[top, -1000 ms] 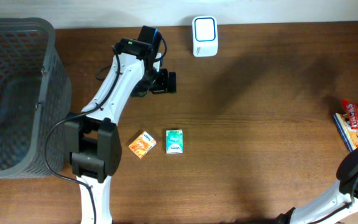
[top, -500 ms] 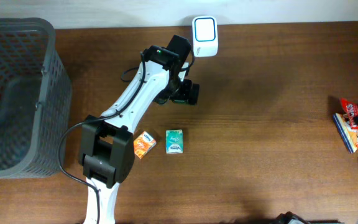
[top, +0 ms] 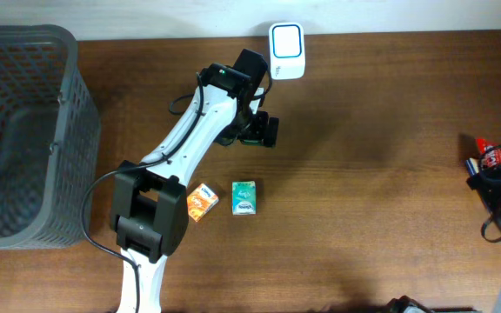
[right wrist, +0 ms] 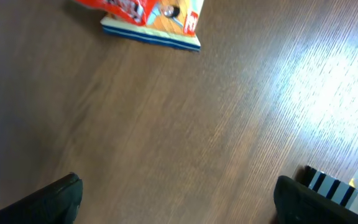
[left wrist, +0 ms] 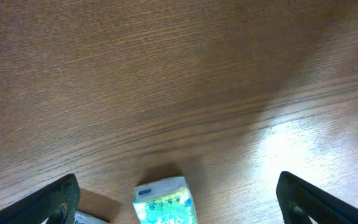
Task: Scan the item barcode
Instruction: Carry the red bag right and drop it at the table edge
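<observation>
Currently the left gripper (top: 257, 130) hangs wide open and empty over the table (top: 381, 130), near the white scanner (top: 286, 39). The green box (top: 244, 197) lies flat just beside the orange box (top: 198, 202), below that gripper. The right gripper (right wrist: 182, 202), also open and empty, hovers near a red packet (right wrist: 135, 7).

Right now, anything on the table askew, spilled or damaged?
Nothing spilled or damaged. The small orange box lies turned at an angle beside the straighter green box, apart from it. At the far right edge a red packet lies partly on a blue-edged flat box.
</observation>
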Controlling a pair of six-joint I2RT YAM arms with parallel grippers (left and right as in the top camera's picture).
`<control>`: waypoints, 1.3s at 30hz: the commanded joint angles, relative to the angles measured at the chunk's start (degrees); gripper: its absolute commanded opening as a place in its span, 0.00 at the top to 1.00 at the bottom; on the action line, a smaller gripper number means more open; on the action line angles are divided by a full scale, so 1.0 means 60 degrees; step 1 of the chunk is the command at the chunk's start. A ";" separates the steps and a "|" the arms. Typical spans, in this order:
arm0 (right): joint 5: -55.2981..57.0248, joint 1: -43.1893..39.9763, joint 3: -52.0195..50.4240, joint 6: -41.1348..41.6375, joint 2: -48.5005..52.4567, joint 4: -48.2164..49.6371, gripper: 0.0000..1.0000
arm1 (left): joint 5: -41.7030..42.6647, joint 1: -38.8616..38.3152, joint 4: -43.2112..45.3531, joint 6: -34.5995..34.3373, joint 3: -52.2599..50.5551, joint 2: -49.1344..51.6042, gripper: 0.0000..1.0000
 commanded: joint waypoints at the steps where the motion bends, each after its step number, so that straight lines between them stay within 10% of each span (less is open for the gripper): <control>1: -0.0047 -0.0025 -0.0055 -0.0062 0.0670 0.0000 0.02 | -0.0069 -0.0004 -0.0015 0.0157 0.0106 -0.0284 0.01; 11: -0.0051 -0.0025 -0.0062 -0.0062 0.3322 0.0087 0.02 | -0.0069 -0.0004 -0.0419 0.0229 0.0106 -0.0284 0.01; 30: 0.0058 -0.0033 -0.0066 -0.0062 0.2036 0.0736 0.02 | -0.0091 0.0051 -0.0357 0.0368 0.0106 -0.0284 0.01; 39: -0.3428 -0.0033 0.0018 -0.2095 0.1657 0.0586 0.02 | -0.0076 0.0605 -0.0994 0.0765 0.0117 -0.1031 0.01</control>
